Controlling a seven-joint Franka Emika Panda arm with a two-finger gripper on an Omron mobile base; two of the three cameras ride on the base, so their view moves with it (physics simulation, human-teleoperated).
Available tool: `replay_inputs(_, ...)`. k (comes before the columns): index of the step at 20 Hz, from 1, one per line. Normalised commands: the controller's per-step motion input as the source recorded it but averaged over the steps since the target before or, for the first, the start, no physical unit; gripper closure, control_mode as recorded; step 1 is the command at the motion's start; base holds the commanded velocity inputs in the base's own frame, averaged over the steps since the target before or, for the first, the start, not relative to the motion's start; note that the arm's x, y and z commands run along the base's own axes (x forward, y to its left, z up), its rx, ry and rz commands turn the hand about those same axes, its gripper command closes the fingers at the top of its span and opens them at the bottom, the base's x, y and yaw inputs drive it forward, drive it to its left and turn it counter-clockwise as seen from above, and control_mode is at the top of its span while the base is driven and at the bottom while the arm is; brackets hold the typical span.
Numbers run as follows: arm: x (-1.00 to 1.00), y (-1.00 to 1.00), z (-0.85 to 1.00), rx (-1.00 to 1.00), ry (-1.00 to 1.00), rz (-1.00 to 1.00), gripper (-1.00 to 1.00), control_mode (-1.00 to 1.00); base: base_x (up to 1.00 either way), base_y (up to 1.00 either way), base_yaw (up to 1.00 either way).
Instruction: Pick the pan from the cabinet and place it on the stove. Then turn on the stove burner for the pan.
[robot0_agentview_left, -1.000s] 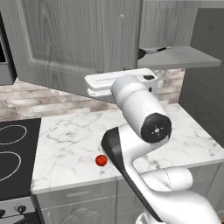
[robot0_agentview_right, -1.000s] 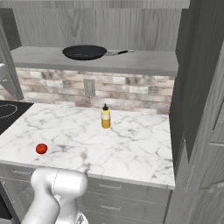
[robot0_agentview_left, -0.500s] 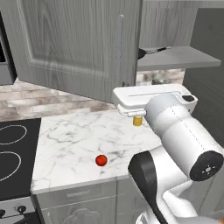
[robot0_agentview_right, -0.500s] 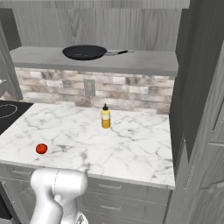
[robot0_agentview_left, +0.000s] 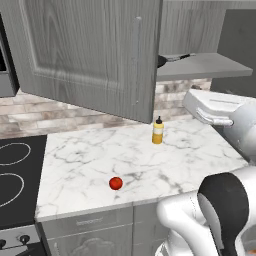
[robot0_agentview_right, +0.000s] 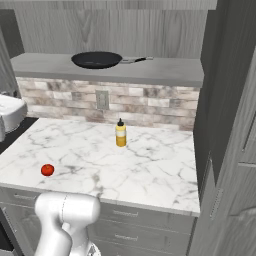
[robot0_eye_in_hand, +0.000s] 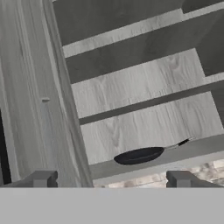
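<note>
While the arm has swung rightward across the left base view over the past second, the door (robot0_agentview_left: 90, 55) hangs open and the gripper (robot0_eye_in_hand: 111, 180), jaws spread wide and empty, now faces the pan (robot0_eye_in_hand: 139, 155) on the cabinet (robot0_agentview_right: 115, 30) shelf, well apart. Reaching in looks next.

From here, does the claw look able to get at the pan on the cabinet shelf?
Probably yes. The cabinet door is swung open, the pan sits alone on the shelf, and the open claw faces it with nothing between them, though well short.
</note>
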Motion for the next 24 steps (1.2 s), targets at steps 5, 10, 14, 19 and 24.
replay_inputs(5, -0.05, -0.91, 0.00, 0.20, 0.03, 0.08, -1.00, -1.00, 0.00, 0.00, 0.00)
replay_inputs(10, 0.17, -0.62, -0.11, 0.18, 0.11, 0.19, -1.00, -1.00, 0.00, 0.00, 0.00)
replay_inputs(14, 0.38, -0.21, -0.27, 0.18, 0.07, 0.39, -1.00, -1.00, 0.00, 0.00, 0.00)
replay_inputs(19, 0.34, -0.03, -0.32, 0.19, 0.06, 0.42, -1.00, -1.00, 0.00, 0.00, 0.00)
replay_inputs(24, 0.25, 0.07, -0.27, 0.19, 0.04, 0.33, -1.00, -1.00, 0.00, 0.00, 0.00)
